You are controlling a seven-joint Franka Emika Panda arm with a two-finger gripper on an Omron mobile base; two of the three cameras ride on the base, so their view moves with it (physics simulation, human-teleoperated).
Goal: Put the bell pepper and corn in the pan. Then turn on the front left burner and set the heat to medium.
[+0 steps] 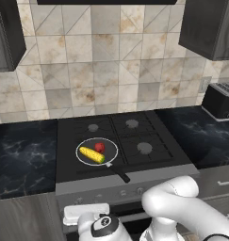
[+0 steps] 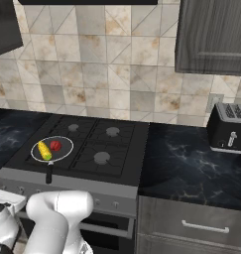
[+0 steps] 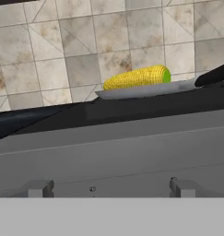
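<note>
Dark round pan (image 1: 111,147) with a pale rim, sitting on the stove (image 1: 158,162) over the near left burner, its short black handle (image 1: 120,175) pointing toward the front edge. Inside the pan, yellow corn (image 1: 92,155) with a green tip, lying on its side. Just beside the corn, closer to the wall, a small shiny red bell pepper (image 1: 100,147), also in the pan. Seen again from the right side: pan (image 2: 66,144), corn (image 2: 44,150) and bell pepper (image 2: 55,145) all together on that same burner.

From the hand camera, looking low across the stove's grey front: corn (image 3: 137,77) poking up above the pale rim of the pan (image 3: 145,89), with a bit of the black handle at the right edge. Two small grey claw tips low in the view, hard to make out well.

Claw down low in front of the stove, wide apart, nothing in it.

Black toaster (image 2: 229,128) on the dark counter (image 2: 191,163) far to the right.
</note>
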